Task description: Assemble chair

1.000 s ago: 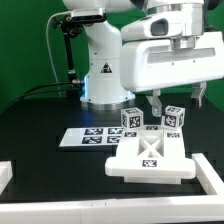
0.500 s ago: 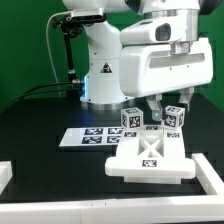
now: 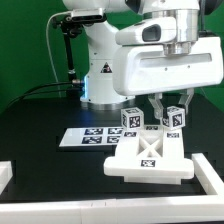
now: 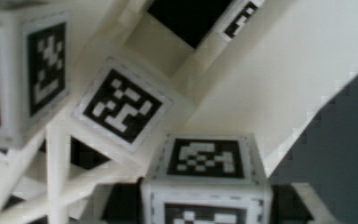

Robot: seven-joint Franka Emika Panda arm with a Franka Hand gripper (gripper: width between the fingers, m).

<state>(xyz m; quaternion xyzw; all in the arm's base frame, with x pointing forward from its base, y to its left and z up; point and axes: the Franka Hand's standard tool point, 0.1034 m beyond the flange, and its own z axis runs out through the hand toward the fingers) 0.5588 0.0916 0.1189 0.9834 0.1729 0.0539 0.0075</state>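
The chair shows as a flat cross-braced panel [image 3: 150, 156] on the table, with two tagged white blocks behind it, one to the exterior view's left [image 3: 132, 120] and one to its right [image 3: 174, 116]. My gripper [image 3: 171, 104] hangs over the right block, one finger on each side of its top. The jaws are closed on the block, gripping it. In the wrist view the block [image 4: 204, 200] sits between my fingers [image 4: 297, 203], with more tagged chair pieces [image 4: 126, 100] beyond it.
The marker board [image 3: 88, 138] lies flat to the exterior view's left of the chair. The robot base [image 3: 100, 70] stands behind it. White rails run along the table's front edge [image 3: 60, 214] and right side [image 3: 210, 172].
My gripper has shifted toward the exterior view's left and now straddles the right block. Its fingers look closer together than before. The right block has turned, and the panel has shifted slightly to the exterior view's left.
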